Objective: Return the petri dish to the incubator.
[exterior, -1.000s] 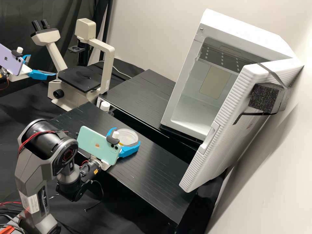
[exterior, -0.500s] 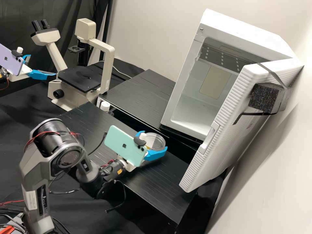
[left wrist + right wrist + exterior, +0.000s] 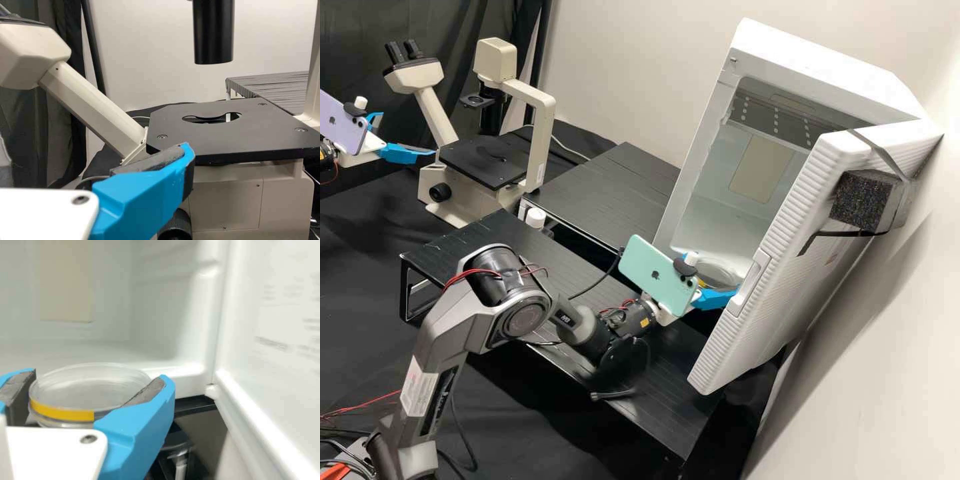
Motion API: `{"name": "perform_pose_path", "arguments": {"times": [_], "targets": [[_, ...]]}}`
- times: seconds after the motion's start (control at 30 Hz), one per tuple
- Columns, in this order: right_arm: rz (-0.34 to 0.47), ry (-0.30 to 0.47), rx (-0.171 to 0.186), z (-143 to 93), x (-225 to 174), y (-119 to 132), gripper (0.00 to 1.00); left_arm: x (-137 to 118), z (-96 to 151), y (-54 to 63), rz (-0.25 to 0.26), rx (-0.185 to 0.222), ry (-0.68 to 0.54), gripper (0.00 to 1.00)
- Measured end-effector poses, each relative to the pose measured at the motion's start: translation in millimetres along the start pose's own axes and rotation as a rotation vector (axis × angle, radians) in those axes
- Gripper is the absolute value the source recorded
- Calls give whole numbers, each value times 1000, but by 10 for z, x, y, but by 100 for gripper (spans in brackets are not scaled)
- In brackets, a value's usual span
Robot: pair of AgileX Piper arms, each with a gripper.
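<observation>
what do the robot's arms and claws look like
The right arm is grey with black cylindrical joints, red cables and a white label. The left claw and right claw each have a white body, blue fingers and dark grey pads.

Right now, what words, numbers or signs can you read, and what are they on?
I can't read any words or numbers.
Incubator door: print, too blurred.
Right arm: white sticker, orange sticker, lettering, all too small.
Green phone: small logo.
Purple phone: small logo.
</observation>
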Motion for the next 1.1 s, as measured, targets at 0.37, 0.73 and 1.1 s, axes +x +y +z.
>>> {"name": "perform_pose_path", "arguments": {"times": [0.37,0.73,1.1], "targets": [[-22,-17,-38,-87,325,-14,0,0,0,0,0,0,0,100],[-42,-41,-44,-177,494,94,0,0,0,0,0,0,0,100],[-95,-56,-43,-234,958,-48,0,0,0,0,0,0,0,100]]}}
